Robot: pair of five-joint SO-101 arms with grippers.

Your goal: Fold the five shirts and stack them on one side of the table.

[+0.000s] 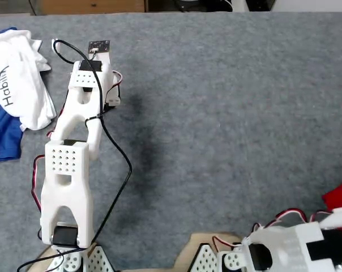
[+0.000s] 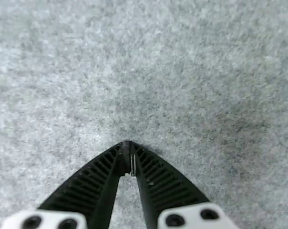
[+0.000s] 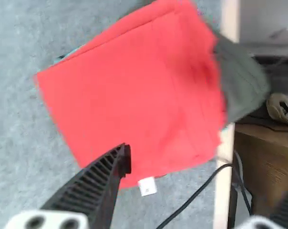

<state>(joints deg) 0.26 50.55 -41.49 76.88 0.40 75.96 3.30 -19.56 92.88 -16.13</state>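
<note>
A crumpled white shirt [image 1: 18,79] lies on a blue shirt [image 1: 1,133] at the table's far left edge. My left gripper [image 2: 128,160] is shut on nothing, just above bare grey felt; in the high view its arm [image 1: 83,90] stretches toward the back left, to the right of those shirts. A folded red shirt [image 3: 139,95] lies at the table's right edge [image 1: 341,195], on top of a dark grey garment [image 3: 239,81]. My right gripper [image 3: 201,183] hangs open above the red shirt's near edge, one finger [image 3: 113,167] over the fabric.
Grey felt [image 1: 227,113] covers the table. The table's pale edge [image 3: 228,28] runs close beside the red stack, with a black cable [image 3: 196,200] past it. The right arm's base [image 1: 290,252] sits at the front right. A black cable [image 1: 117,153] trails along the left arm.
</note>
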